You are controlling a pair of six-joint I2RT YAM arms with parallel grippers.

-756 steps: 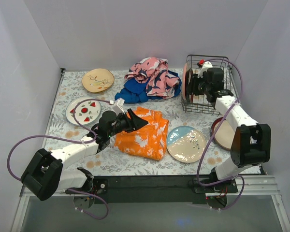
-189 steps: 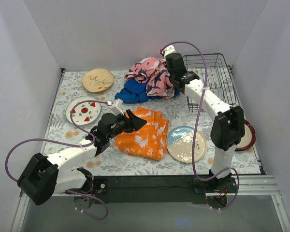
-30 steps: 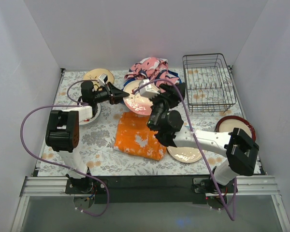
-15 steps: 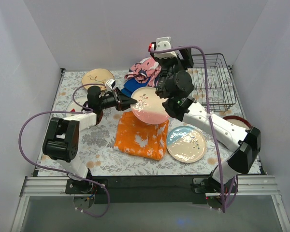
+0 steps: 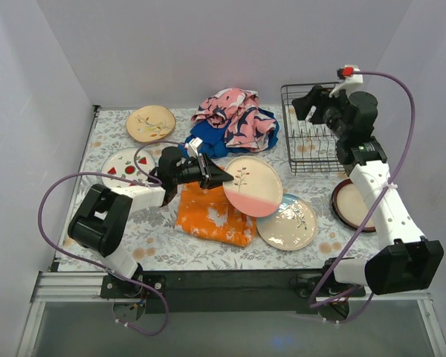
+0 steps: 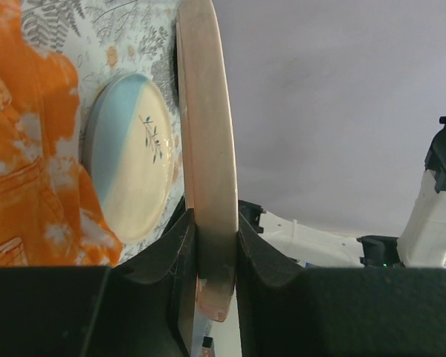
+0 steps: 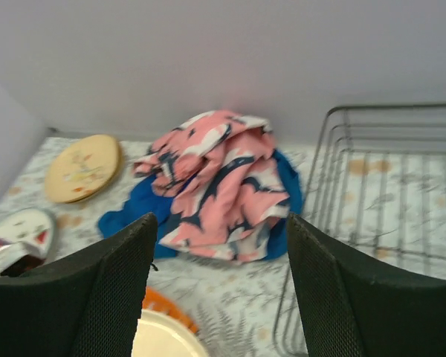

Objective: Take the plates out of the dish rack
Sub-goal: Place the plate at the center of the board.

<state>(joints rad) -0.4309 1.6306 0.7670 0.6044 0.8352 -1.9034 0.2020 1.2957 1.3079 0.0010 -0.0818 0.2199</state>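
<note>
My left gripper is shut on the rim of a pink and cream plate and holds it tilted above the orange cloth. In the left wrist view the plate's edge sits clamped between both fingers. The blue-cream plate lies just beside it, and also shows in the left wrist view. My right gripper is open and empty, raised at the left side of the dish rack. No plates show in the rack. In the right wrist view the gripper is spread wide over the rack's corner.
A tan leafy plate and a watermelon plate lie at the far left. A red-rimmed plate lies at the right. Pink and blue cloths are heaped at the back middle, and show in the right wrist view.
The right arm has left the pink plate and swung up and right to the rack. The left gripper has carried the plate right and nearer, towards the blue-cream plate.
</note>
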